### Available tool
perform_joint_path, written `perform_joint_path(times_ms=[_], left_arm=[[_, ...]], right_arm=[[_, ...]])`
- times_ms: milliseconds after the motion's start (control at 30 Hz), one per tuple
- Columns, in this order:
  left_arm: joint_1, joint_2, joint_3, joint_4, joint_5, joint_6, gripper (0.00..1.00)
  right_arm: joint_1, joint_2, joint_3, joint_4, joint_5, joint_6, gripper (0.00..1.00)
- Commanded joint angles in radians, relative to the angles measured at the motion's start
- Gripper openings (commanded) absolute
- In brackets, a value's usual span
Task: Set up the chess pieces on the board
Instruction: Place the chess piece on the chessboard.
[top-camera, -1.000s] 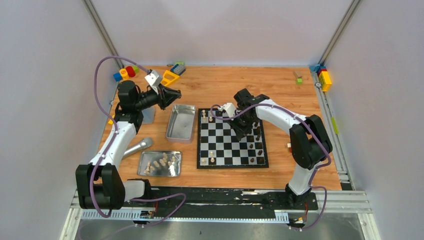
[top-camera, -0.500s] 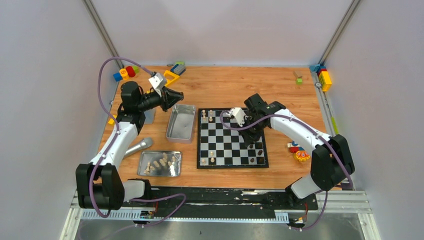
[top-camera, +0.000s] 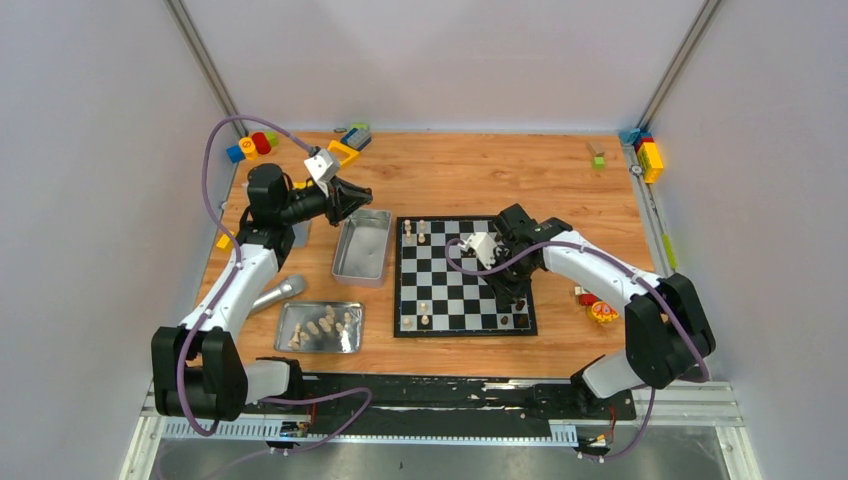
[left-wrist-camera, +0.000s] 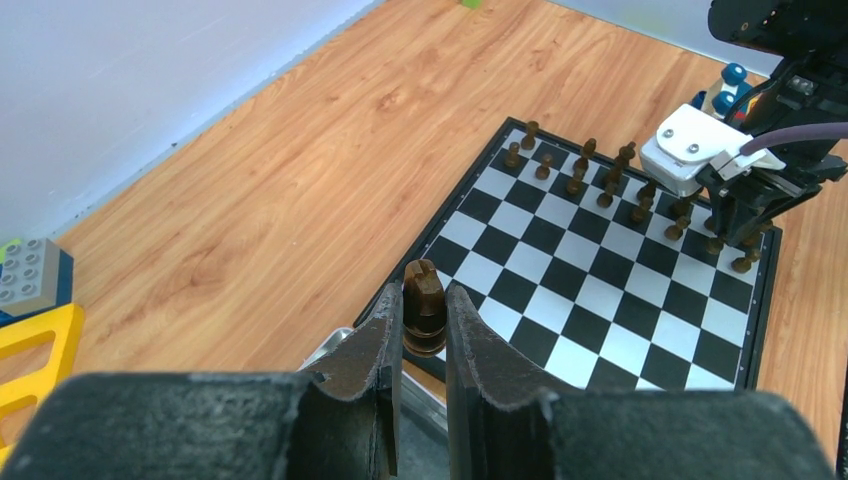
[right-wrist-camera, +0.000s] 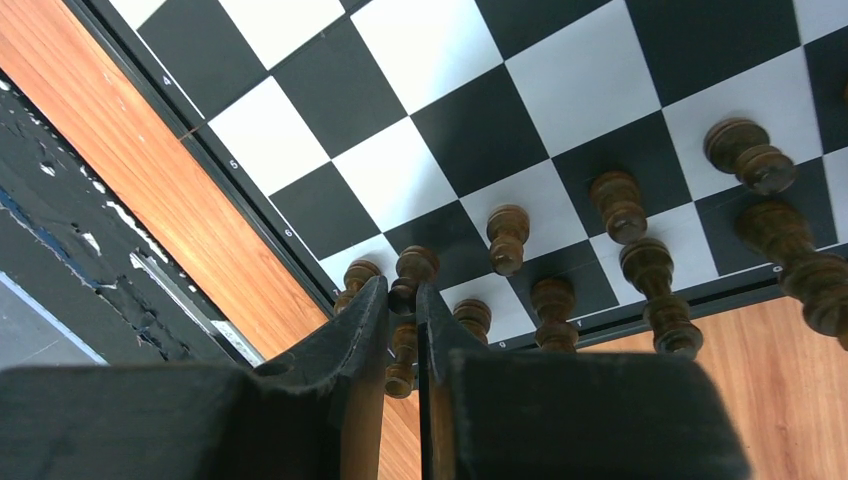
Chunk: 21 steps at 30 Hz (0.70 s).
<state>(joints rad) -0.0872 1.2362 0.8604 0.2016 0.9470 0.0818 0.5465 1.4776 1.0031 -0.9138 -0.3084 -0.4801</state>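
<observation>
The board lies in the middle of the table. My left gripper hovers over the far end of an empty metal tray and is shut on a dark brown chess piece. Its fingers clamp the piece from both sides. My right gripper hangs low over the board's near right corner, shut on a dark chess piece. Several dark pieces stand on the two right-hand files around it. A few cream pieces stand on the left files.
The empty tray sits left of the board. A second tray near the front left holds several cream pieces. A silver cylinder lies beside it. Toy blocks sit at the back left, back right and right of the board.
My right arm swung from the board's far right part down to its near right corner. My left gripper drifted slightly right toward the board, still holding its piece.
</observation>
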Motion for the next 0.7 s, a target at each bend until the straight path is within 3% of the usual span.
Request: perform_joint_path(times_ms=[0,400,667], left_arm=[[-0.006,-0.008,-0.005,0.008,-0.005,0.03,0.0],[-0.012,-0.008,-0.004,0.0,-0.007,0.039,0.0],[-0.013,-0.005,-0.002,-0.002,-0.008,0.043,0.0]], right_arm=[[0.005,-0.027,-0.024,0.055,0.02,-0.015,0.04],[0.008,-0.017,-0.045,0.08,0.021,-0.009,0.05],[0.014,-0.021,-0.057,0.078,0.031,-0.001,0.18]])
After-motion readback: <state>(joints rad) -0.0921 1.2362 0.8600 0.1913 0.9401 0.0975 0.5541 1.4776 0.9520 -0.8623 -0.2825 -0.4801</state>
